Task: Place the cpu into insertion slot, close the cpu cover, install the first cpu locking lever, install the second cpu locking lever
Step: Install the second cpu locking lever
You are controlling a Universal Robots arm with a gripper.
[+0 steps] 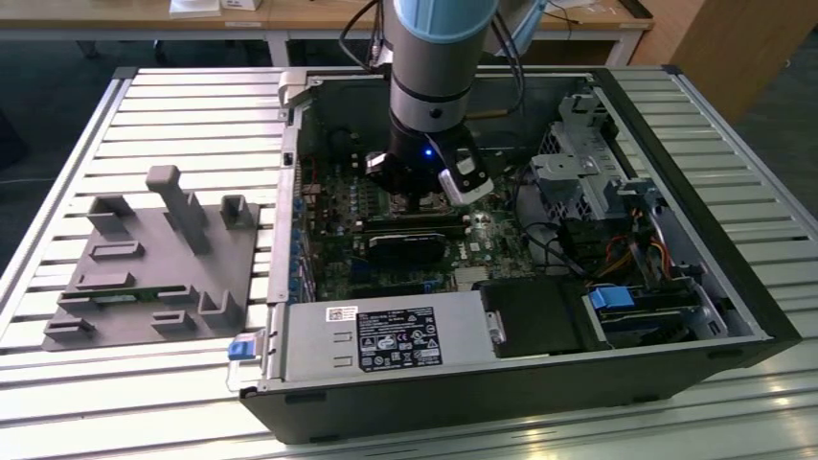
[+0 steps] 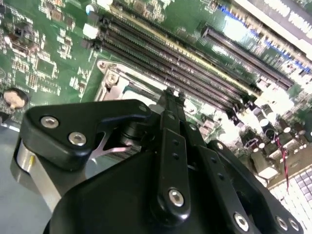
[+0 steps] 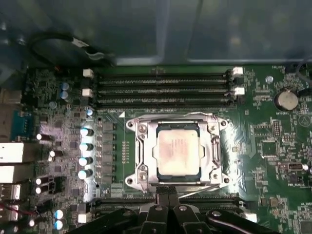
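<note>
- The cpu [image 3: 178, 147] is seen seated in the insertion slot [image 3: 159, 171], framed by the closed cpu cover [image 3: 213, 148].
- The hand [image 3: 168, 194] is held just beside the cover's edge, fingers drawn together, nothing gripped.

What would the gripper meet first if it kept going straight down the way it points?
Most likely the cpu cover, at its edge nearest the gripper, which points down at the motherboard right at the socket. The cpu sits inside that frame. How far above it the tips are is unclear.

Workshop: slatted bench [image 1: 715, 134], opened computer case [image 1: 754, 316]
</note>
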